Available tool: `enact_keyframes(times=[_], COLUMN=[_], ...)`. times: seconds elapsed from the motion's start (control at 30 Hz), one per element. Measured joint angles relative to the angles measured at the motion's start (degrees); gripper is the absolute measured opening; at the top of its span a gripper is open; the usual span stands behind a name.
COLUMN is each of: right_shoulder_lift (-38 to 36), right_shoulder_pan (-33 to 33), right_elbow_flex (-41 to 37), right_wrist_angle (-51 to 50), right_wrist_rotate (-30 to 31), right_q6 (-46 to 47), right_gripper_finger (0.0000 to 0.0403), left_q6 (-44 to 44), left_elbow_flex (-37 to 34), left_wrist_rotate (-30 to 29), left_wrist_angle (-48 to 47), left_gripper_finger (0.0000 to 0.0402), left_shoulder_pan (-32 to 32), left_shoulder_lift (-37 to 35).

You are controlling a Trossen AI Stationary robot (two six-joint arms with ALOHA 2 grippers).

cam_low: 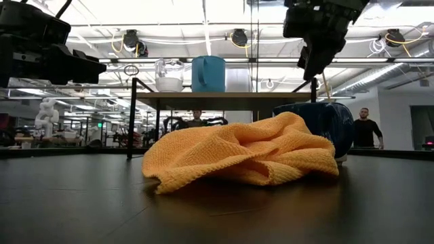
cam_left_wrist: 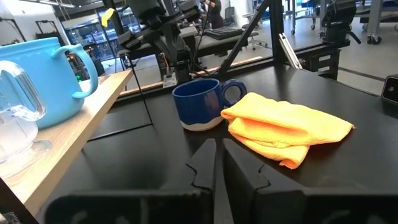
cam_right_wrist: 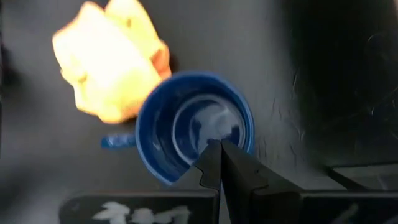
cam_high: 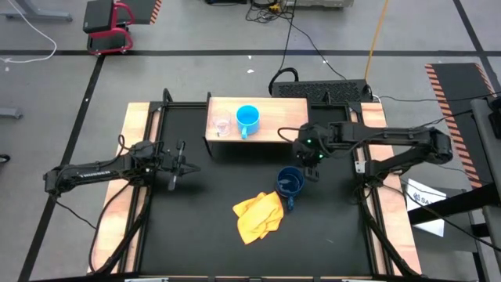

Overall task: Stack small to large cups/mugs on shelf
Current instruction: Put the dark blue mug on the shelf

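On the shelf [cam_high: 282,125] at the table's far side, a clear glass cup [cam_high: 222,127] and a light blue mug [cam_high: 247,119] stand side by side. A dark blue mug [cam_high: 290,182] stands upright on the black table, right of centre, its handle next to a yellow cloth [cam_high: 258,215]. My right gripper [cam_right_wrist: 217,146] hovers shut above the dark blue mug's [cam_right_wrist: 193,127] opening, slanting down and clear of it, as the low view shows [cam_low: 313,68]. My left gripper [cam_left_wrist: 217,146] waits at the table's left, level, fingers together on nothing.
The crumpled yellow cloth [cam_low: 244,152] lies against the dark blue mug's [cam_low: 325,122] near left side. The shelf top is bare to the right of the light blue mug [cam_high: 288,117]. Wooden rails [cam_high: 139,125] run along the table's sides. A person [cam_low: 365,129] stands in the room behind.
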Motion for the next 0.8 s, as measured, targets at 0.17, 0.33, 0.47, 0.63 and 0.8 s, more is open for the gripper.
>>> enact_keyframes(times=[0.17,0.33,0.47,0.63,0.8], right_shoulder_lift=[3.61,5.57,6.32,6.57,6.57], right_shoulder_pan=[0.00,0.01,0.01,0.01,0.01], right_elbow_flex=[1.91,2.33,2.33,2.33,2.33], right_wrist_angle=[-4.50,-4.13,-2.88,-2.45,-2.45], right_wrist_rotate=[0.05,0.11,0.08,0.09,0.11], right_q6=[-4.82,-6.13,-6.22,-6.25,-5.98], right_gripper_finger=[0.0000,0.0000,0.0000,0.0000,0.0000], left_q6=[-0.09,-0.24,-0.24,-0.24,-0.24], left_elbow_flex=[0.00,0.00,0.00,0.00,0.00], left_wrist_rotate=[0.00,0.00,0.00,0.00,0.00], left_wrist_angle=[0.00,-0.02,-0.02,-0.02,-0.02], left_gripper_finger=[0.0031,0.0032,0.0031,0.0031,0.0031], left_shoulder_pan=[0.02,0.02,0.02,0.01,0.02], left_shoulder_lift=[0.00,0.00,0.00,0.01,0.02])
